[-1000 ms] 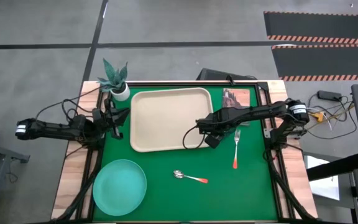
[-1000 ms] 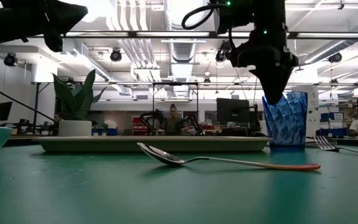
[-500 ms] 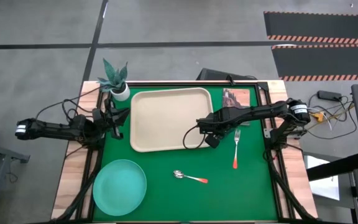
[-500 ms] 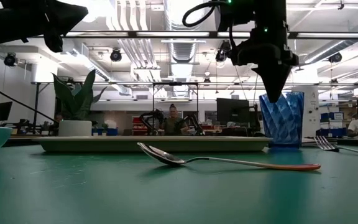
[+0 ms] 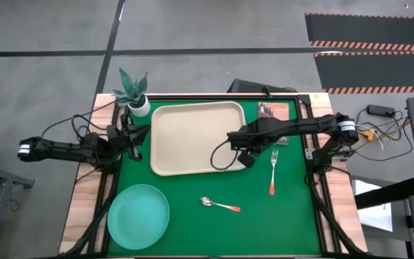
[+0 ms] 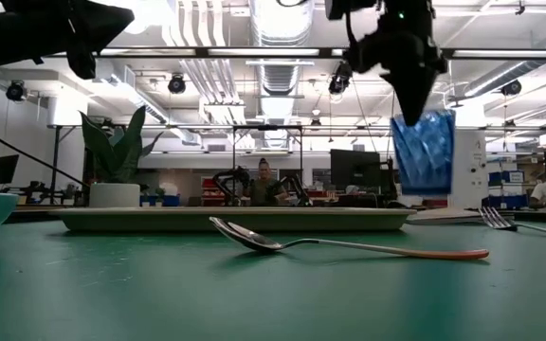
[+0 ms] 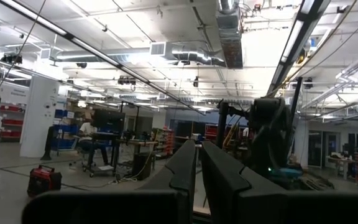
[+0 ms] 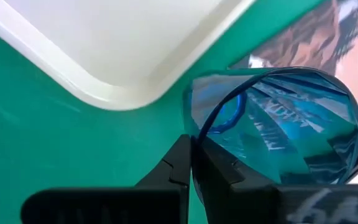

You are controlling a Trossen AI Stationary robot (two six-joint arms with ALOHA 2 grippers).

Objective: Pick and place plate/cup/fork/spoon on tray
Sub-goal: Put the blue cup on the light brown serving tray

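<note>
Right gripper [image 8: 191, 146] clenched on the rim of the one cup [image 6: 423, 152], lifted off the mat beside the tray [image 5: 192, 137]; low view shows the air gap, hidden in the high view. One fork [image 5: 273, 173] lies lengthwise, tines away; one spoon [image 5: 219, 205] crosswise; one plate [image 5: 139, 216]. Left gripper [image 7: 199, 163] closed, empty.

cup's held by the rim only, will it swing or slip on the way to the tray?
Likely some of both. The right tool pinches one thin wall of the cup, so the cup hangs tilted off the mat and may pivot. Its glossy faceted plastic looks slick and probably flexes under the pinch. It seems light, so a slow move to the tray should hold.
</note>
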